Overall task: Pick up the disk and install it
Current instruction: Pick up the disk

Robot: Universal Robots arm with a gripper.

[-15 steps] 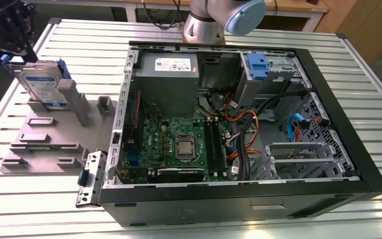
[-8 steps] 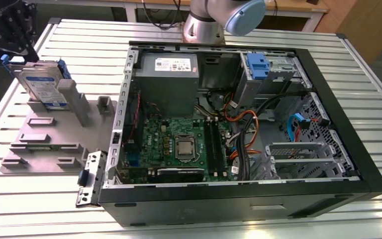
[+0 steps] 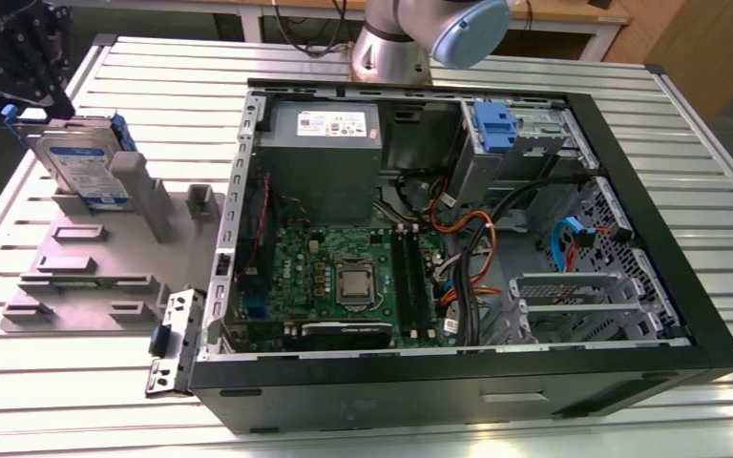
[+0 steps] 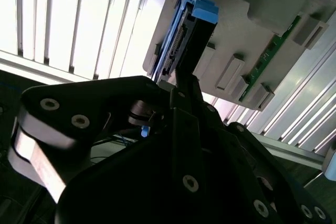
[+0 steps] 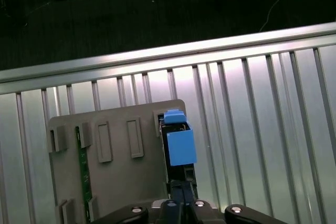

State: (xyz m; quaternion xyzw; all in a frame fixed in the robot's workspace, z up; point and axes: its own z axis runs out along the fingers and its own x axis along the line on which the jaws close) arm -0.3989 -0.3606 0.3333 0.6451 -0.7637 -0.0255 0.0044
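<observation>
Disk (image 3: 83,160) seated upright in grey holder (image 3: 87,277), at 9 o'clock of computer case (image 3: 710,334) in exterior view. Gripper (image 3: 20,93) positioned at disk's 11 o'clock end. Whether anything is clamped cannot be told.

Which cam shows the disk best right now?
Exterior view: the disk stands on edge in the grey holder, label face visible. Both wrist views see it end-on, mostly its blue bracket.
</observation>
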